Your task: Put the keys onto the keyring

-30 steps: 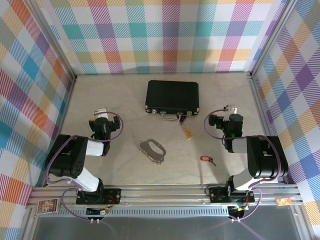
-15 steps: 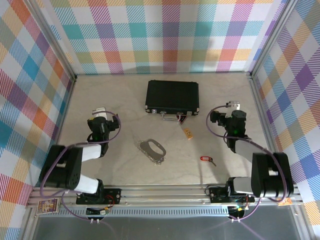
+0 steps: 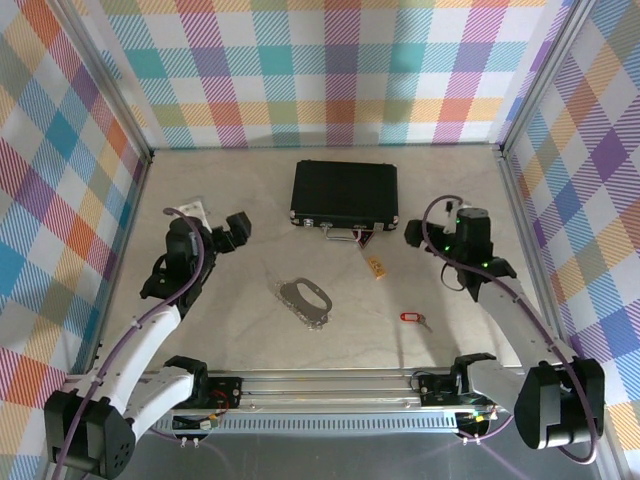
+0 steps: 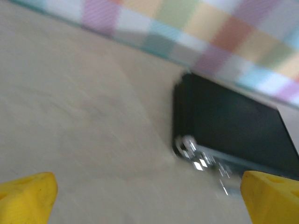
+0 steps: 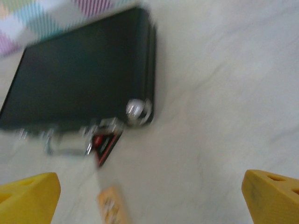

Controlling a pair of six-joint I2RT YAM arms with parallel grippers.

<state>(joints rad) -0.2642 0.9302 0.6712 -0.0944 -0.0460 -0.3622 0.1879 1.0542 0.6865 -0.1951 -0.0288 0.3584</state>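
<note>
While both arms stretch forward above the table (image 3: 230, 330), the left gripper (image 3: 218, 222) and right gripper (image 3: 430, 226) hover splayed wide and empty either side of the black case (image 3: 345, 192).

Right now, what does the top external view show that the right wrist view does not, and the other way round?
Top external adds: the keyring and the red-headed key, lying apart on the table, and the open left gripper. Right wrist adds: a close, blurred look at yellow fingertips set wide apart, with nothing between them. Both share: the black case, the yellow-orange tag near its handle side, and the open right gripper.
</note>
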